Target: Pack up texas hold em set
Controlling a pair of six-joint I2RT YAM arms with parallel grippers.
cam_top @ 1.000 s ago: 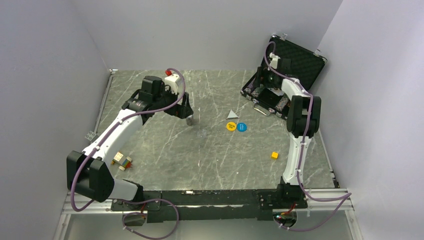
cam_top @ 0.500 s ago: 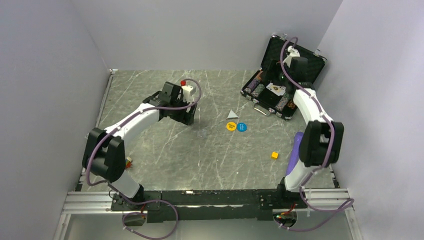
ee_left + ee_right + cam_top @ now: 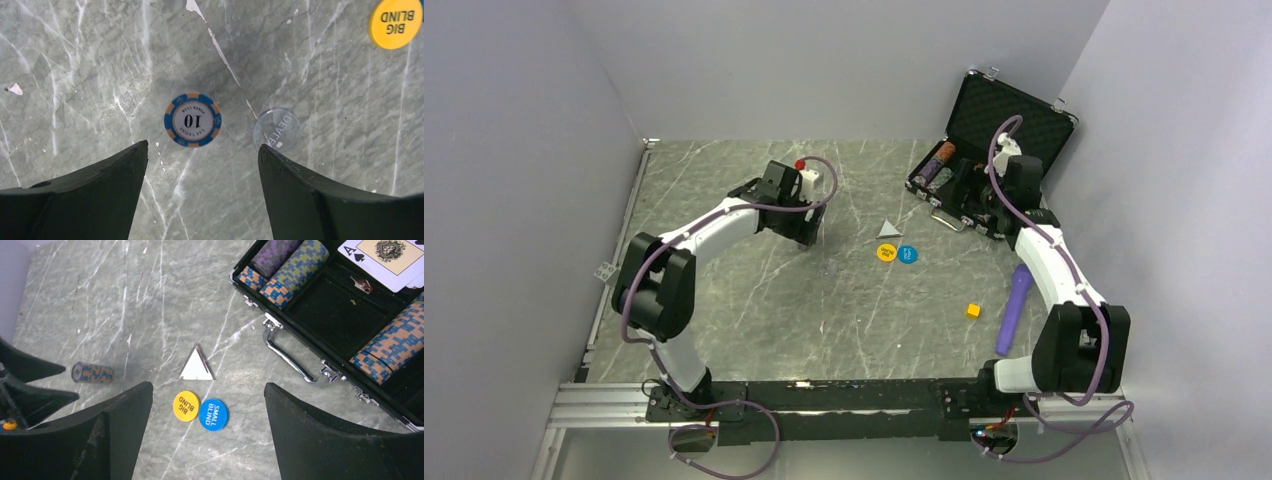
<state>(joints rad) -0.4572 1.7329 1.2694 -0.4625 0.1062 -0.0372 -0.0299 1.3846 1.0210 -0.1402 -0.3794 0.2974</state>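
- Gaping wide, the left claw (image 3: 202,147) holds nothing; its dark fingers (image 3: 95,195) stand well apart over the grey marble table (image 3: 75,60).
- Just ahead of its fingertips, in line with the gap, sits a blue-and-orange chip stack (image 3: 193,119) marked 10. Neither finger touches it.
- A clear dealer button (image 3: 276,130) lies just ahead of the finger on the right of the wrist view, beside the chip stack but apart from it.
- Further ahead and off to that same side, the yellow disc (image 3: 395,22) reading BIG BLIND shows at the corner of the view.
- The right claw (image 3: 209,387) is likewise spread and empty, hanging above the table.
- Under its gap the yellow disc and the blue disc (image 3: 213,414) reading SMALL BLIND lie just beside each other, with a white triangle (image 3: 196,365) just ahead of them.
- Ahead and to the right of this claw the black briefcase (image 3: 325,310) lies open, its lid raised. Multicoloured chip rows (image 3: 297,270) fill several compartments, and an ace of spades card (image 3: 385,252) lies at its far side.
- Behind the right claw, near that arm, a small yellow cube (image 3: 973,310) and a purple stick (image 3: 1012,310) lie on the table.
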